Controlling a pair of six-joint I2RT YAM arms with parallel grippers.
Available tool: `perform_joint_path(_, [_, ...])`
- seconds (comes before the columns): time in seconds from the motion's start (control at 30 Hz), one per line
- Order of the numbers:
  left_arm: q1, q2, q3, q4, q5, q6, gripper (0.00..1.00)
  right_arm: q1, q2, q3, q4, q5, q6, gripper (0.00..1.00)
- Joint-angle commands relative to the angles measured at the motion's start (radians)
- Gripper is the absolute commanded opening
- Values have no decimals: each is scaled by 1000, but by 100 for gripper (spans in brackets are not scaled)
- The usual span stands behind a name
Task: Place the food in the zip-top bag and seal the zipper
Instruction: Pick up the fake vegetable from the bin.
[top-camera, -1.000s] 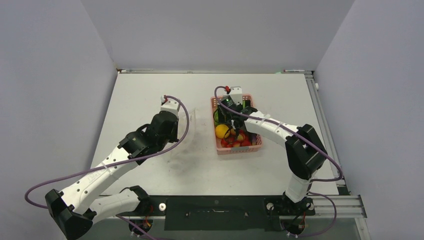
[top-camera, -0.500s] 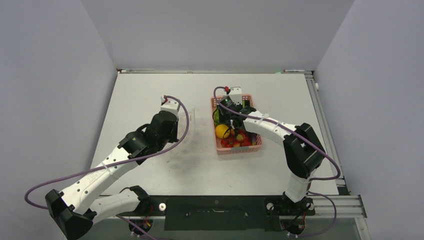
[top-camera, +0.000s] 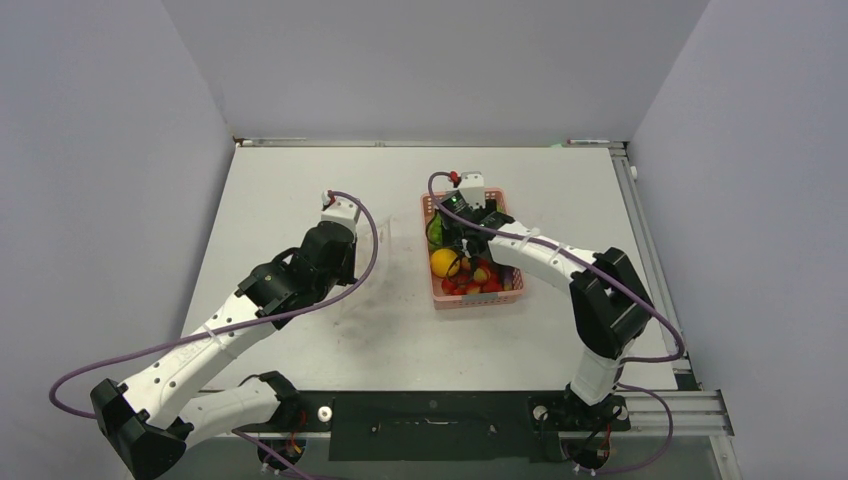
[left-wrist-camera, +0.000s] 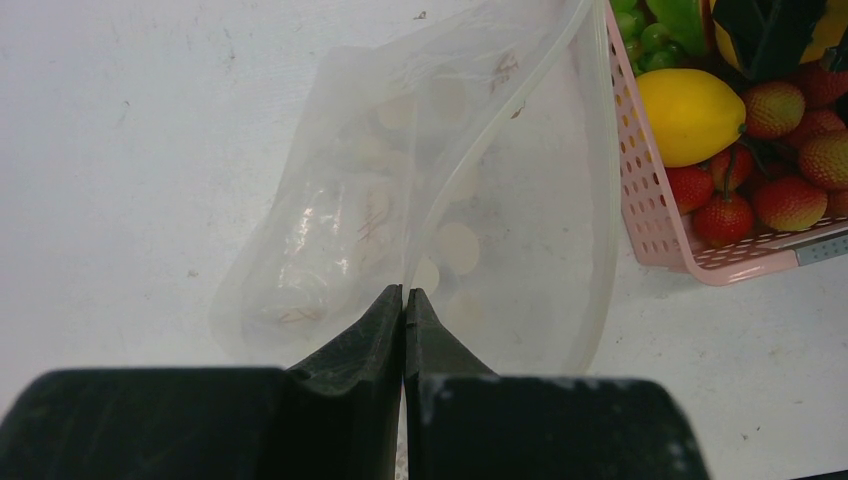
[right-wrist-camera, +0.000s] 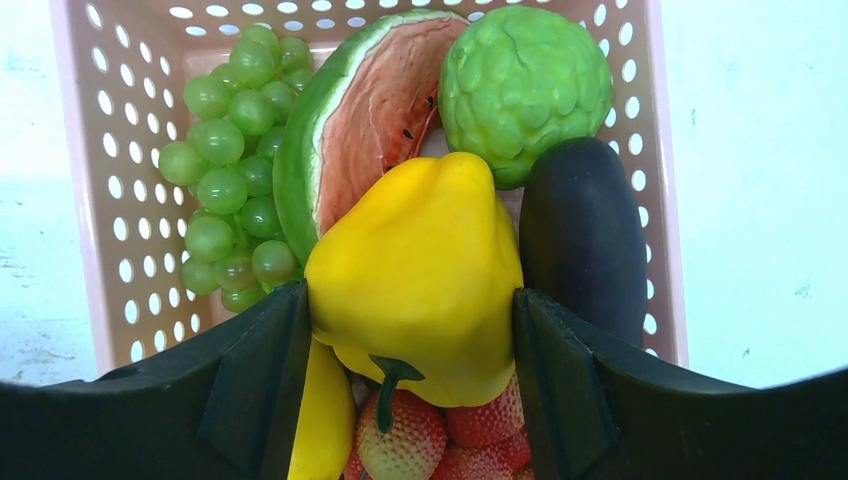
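My right gripper (right-wrist-camera: 410, 300) reaches down into the pink basket (right-wrist-camera: 80, 200), its two fingers pressed against both sides of the yellow bell pepper (right-wrist-camera: 415, 250). Around the pepper lie a dark eggplant (right-wrist-camera: 585, 235), green grapes (right-wrist-camera: 225, 170), a watermelon slice (right-wrist-camera: 350, 110), a bumpy green fruit (right-wrist-camera: 525, 90) and red strawberries (right-wrist-camera: 400, 440). A yellow lemon (left-wrist-camera: 690, 115) shows in the left wrist view. My left gripper (left-wrist-camera: 404, 292) is shut on the edge of the clear zip-top bag (left-wrist-camera: 480, 200), which lies left of the basket with its mouth gaping. The whitish zipper (left-wrist-camera: 500, 130) runs up from the fingertips.
The basket (top-camera: 478, 297) stands right of centre on the white table (top-camera: 300, 180), close beside the bag. Grey walls enclose the table on three sides. A metal rail (top-camera: 640, 220) runs along the right edge.
The right gripper's fingers have closed in onto the yellow pepper. The left arm and the bag have not moved.
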Motion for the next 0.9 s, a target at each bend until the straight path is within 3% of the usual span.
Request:
perform_joint_path(0.0, [8, -11, 1, 46, 7, 11, 0, -5, -99, 19, 15, 15, -18, 35])
perform_joint_path(0.33, [9, -3, 2, 50, 14, 14, 0, 22, -243, -24, 49, -59, -44, 33])
perform_joint_path(0.87, [16, -1, 1, 51, 31, 14, 0, 107, -474, -104, 160, -526, -128, 33])
